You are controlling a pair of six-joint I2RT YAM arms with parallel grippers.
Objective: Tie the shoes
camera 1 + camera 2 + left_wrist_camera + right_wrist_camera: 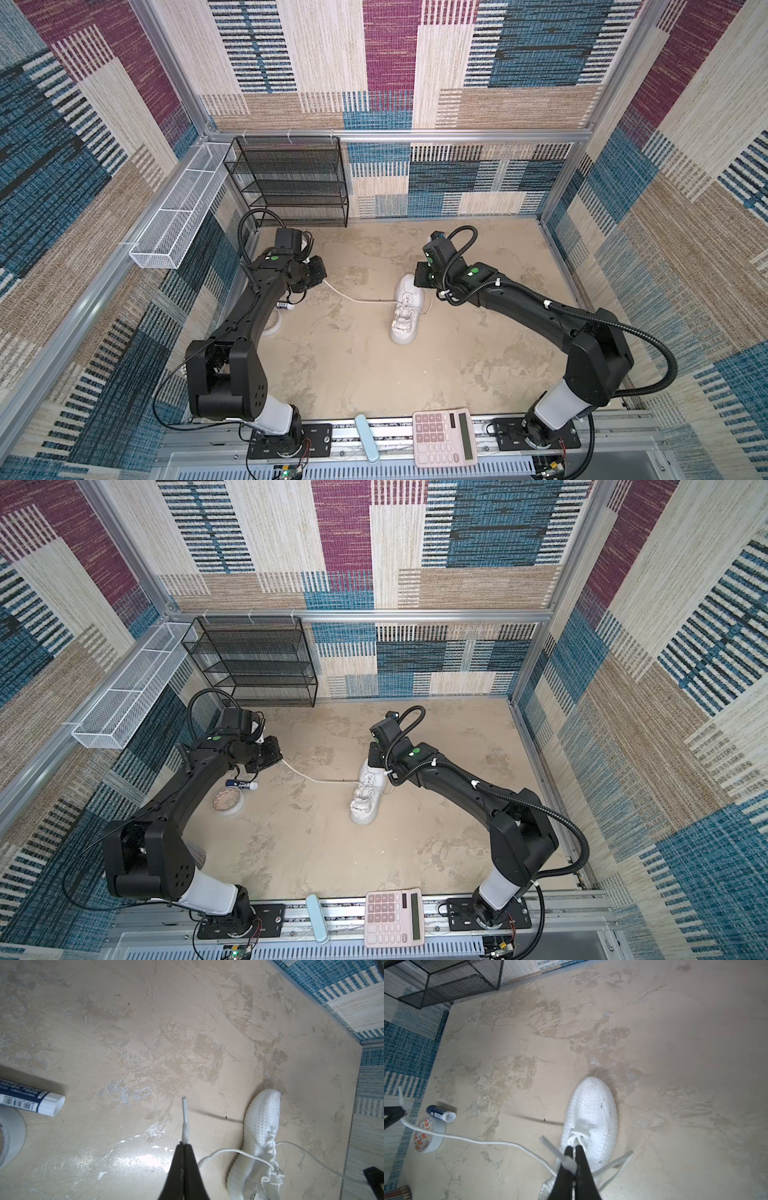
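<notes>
Sneaker [406,316] mid-table, a lace end pinched in each gripper.

I find my left gripper [184,1145] pressed together on one end of the laces [353,298], well apart from the sneaker, with the cord running between them. My right gripper [572,1148] pinches the other end just over the lacing. The upper is white ribbed knit with a rounded toe; the cord is thin; the tabletop [478,332] is mottled beige.

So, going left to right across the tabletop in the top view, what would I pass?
tape roll → left pincer, shut on the lace → lace → white sneaker
</notes>
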